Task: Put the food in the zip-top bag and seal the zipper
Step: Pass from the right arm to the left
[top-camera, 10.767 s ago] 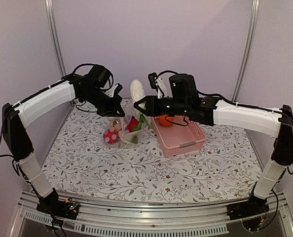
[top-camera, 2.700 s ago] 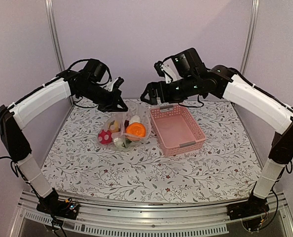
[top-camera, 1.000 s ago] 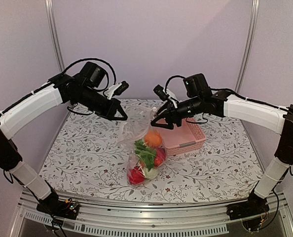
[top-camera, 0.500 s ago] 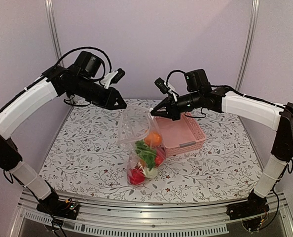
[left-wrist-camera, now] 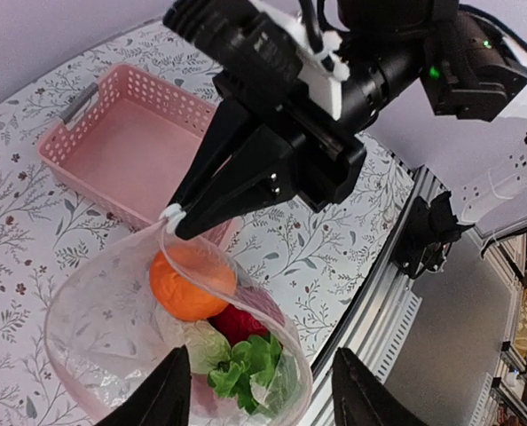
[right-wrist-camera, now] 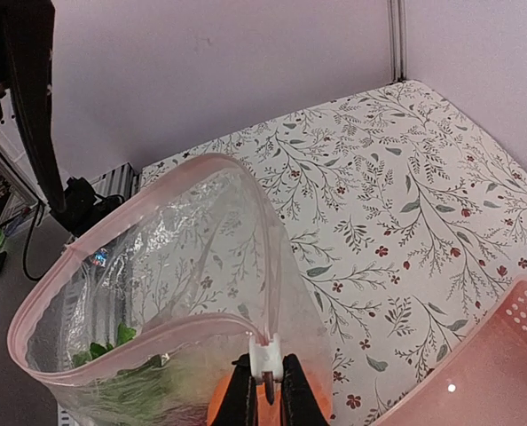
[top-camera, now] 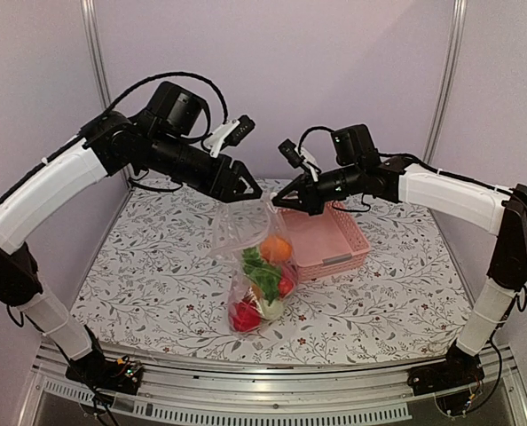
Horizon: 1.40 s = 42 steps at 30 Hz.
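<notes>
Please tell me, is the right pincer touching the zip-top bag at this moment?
Touching. In the right wrist view, the right pincer is shut on the white slider at the mouth corner of the zip-top bag.

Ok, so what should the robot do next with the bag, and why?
Probably close the left end effector on the free end of the zipper. The food is inside the zip-top bag, its mouth gapes, and only the right end effector pinches the white slider.
</notes>
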Tool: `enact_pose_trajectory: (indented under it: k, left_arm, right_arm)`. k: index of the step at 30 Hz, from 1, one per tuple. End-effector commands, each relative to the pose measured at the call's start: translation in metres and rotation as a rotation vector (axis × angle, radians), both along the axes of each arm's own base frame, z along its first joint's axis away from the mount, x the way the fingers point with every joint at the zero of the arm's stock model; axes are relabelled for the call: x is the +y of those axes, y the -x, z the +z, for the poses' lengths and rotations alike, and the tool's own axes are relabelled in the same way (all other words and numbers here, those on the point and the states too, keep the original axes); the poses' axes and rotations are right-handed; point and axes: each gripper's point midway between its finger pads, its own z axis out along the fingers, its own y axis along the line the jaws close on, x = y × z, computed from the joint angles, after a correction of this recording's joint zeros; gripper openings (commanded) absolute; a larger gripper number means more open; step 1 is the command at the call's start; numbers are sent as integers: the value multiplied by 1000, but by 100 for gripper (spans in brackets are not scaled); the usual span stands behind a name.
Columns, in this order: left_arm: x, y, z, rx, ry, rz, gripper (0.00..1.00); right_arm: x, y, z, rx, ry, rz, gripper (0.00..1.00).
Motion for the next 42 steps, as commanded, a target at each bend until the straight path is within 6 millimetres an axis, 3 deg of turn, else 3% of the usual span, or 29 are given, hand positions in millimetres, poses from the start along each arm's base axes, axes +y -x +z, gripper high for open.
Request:
enact_pose_trajectory:
  k: [1, 6, 12, 17, 20, 25, 30, 32, 36, 39, 42]
  left_arm:
    - [-6, 14, -27, 106, -14, -27, 55]
    - [-22, 15, -39, 159, -4, -70, 59]
    - [-37, 7, -73, 255, -57, -55, 59]
    - [-35, -8, -93, 260, -154, 3, 45]
    - [-26, -19, -87, 204, -193, 50, 33]
    - [-10, -25, -60, 91, -175, 68, 15]
    - [0, -22, -57, 40, -162, 33, 3]
    - [-3, -19, -57, 26, -151, -5, 0]
    - [-5, -14, -47, -4, -121, -52, 0]
    - [-6, -11, -46, -6, -113, -71, 0]
    - [-7, -8, -46, 3, -106, -85, 0]
  right_arm:
    - [-9, -9, 8, 0, 1, -69, 0]
    - [-12, -15, 11, 29, -2, -113, 0]
    - [-16, -18, 13, 44, -2, -146, 0]
    - [-20, -18, 16, 56, -4, -164, 0]
    - [-23, -13, 19, 59, -1, -165, 0]
    - [-30, 8, 26, 93, -5, -115, 0]
    - [-32, 32, 42, 166, -21, -39, 0]
    - [-33, 38, 46, 190, -33, -25, 5]
    - [-40, 36, 36, 165, -10, -64, 37]
    - [-43, 37, 27, 148, -8, -75, 47]
    - [-42, 36, 24, 98, -12, -56, 50]
